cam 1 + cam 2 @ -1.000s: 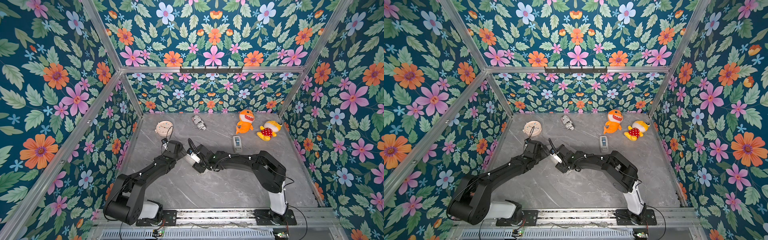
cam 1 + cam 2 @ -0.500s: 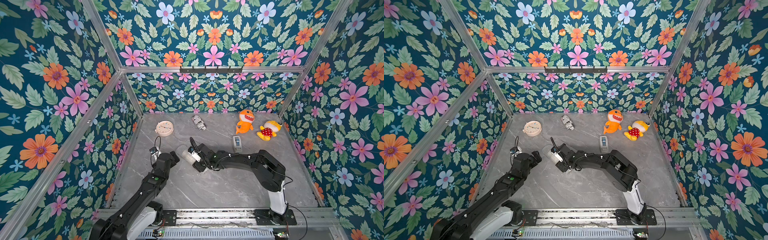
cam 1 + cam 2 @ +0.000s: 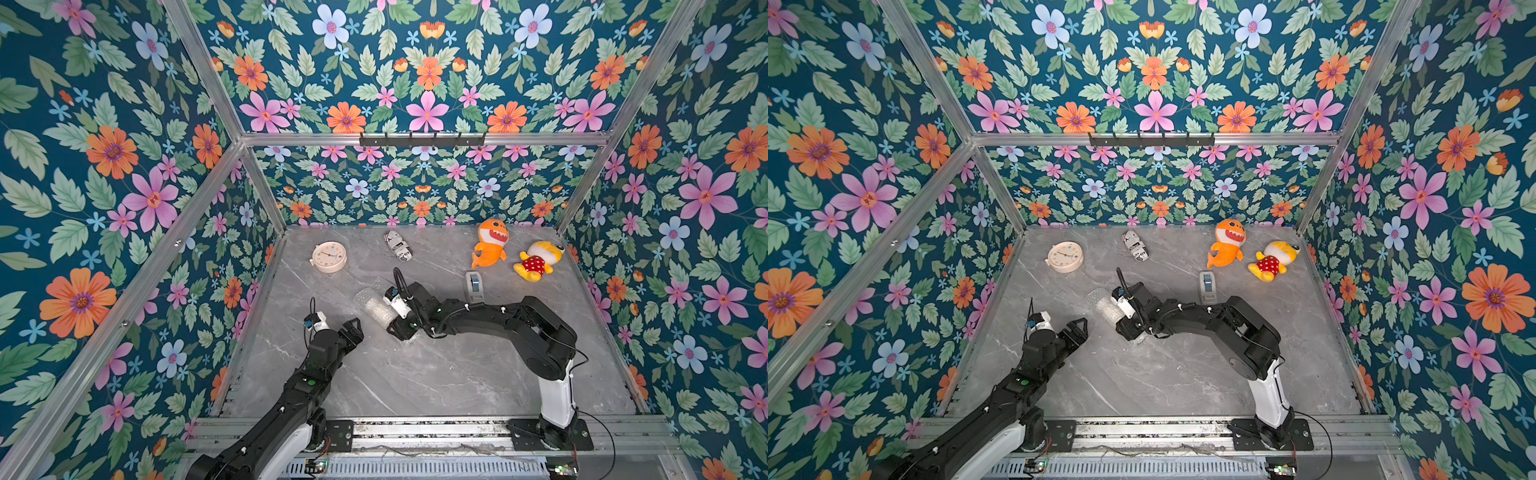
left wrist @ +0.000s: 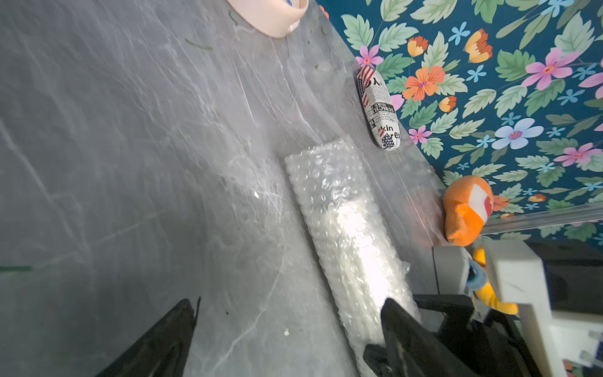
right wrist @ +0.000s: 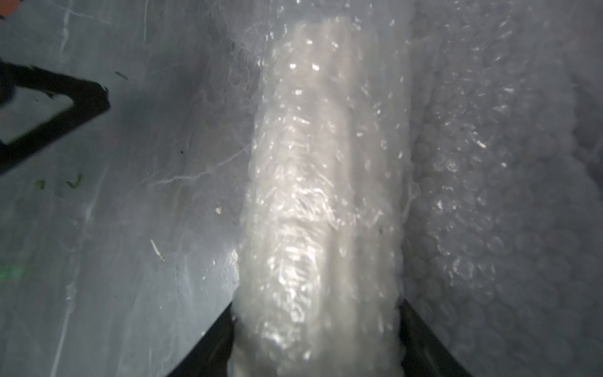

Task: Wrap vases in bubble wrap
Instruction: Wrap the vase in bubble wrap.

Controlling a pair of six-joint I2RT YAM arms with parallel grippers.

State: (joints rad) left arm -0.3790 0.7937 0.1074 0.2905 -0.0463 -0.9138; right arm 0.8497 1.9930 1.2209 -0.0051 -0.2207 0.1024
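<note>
The cream-white vase (image 5: pixel 313 163) lies on its side on the table, rolled inside the bubble wrap (image 3: pixel 374 309), which shows in both top views (image 3: pixel 1102 305). A loose flap of wrap (image 5: pixel 489 163) spreads beside the roll. My right gripper (image 3: pixel 391 319) (image 5: pixel 318 305) is shut on one end of the wrapped vase, one finger on each side. My left gripper (image 3: pixel 353 325) (image 4: pixel 290 302) hovers open and empty to the front left of the roll (image 4: pixel 352 228), apart from it.
Along the back of the table lie a pink round clock (image 3: pixel 329 257), a black-and-white printed cylinder (image 3: pixel 398 246), an orange plush shark (image 3: pixel 490 243) and a yellow plush toy (image 3: pixel 538 259). A grey-white tape dispenser (image 3: pixel 473 286) stands right of my right wrist. Floral walls enclose three sides.
My left arm has drawn back from the roll toward the front left, and its jaws have narrowed a little. My right gripper has stayed on the wrapped vase.
</note>
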